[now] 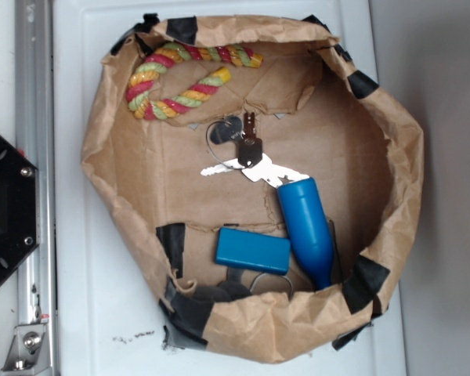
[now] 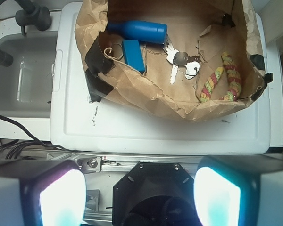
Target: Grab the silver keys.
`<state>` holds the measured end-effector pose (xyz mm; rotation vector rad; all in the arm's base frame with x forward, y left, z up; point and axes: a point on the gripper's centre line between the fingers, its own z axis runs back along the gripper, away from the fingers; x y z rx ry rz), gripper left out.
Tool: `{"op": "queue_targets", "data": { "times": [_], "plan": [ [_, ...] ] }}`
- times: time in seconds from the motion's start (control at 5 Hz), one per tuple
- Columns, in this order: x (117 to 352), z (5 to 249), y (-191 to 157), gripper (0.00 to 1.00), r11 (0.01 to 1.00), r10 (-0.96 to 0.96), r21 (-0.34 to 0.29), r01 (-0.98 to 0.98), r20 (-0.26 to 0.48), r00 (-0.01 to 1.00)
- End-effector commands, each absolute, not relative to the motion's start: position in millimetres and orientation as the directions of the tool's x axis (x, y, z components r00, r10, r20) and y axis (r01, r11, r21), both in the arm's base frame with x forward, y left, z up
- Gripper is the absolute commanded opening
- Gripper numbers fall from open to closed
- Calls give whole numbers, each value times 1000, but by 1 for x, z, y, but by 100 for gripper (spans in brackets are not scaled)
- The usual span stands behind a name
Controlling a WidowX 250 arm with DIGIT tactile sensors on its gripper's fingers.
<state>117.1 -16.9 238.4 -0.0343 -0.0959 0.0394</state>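
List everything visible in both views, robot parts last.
silver keys: one bunch, shiny silver plus a dark-headed key, on a thin ring, middle of the bin floor, touching the bottle's wide end
blue bottle: one, blue, lying on its side beside the keys
blue block: one, blue, rectangular, next to the bottle
rope toy: one, red, yellow and green, looped, against the bin wall
paper bin: one, brown crumpled paper with black tape patches, holds all the items
white surface: one, white, under the bin
grey sink: one, opaque, with a faucet, beside the white surface, wrist view only
gripper: one, pale jaws apart, well short of the bin
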Motion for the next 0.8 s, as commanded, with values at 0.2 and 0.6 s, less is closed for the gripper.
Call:
{"op": "queue_targets", "data": {
  "times": [0.2, 0.6],
  "plan": [
    [167, 229, -21, 100, 998, 61, -34, -57, 109, 992],
    [219, 212, 2, 100, 1000, 19, 17, -22, 165, 986]
  ]
}}
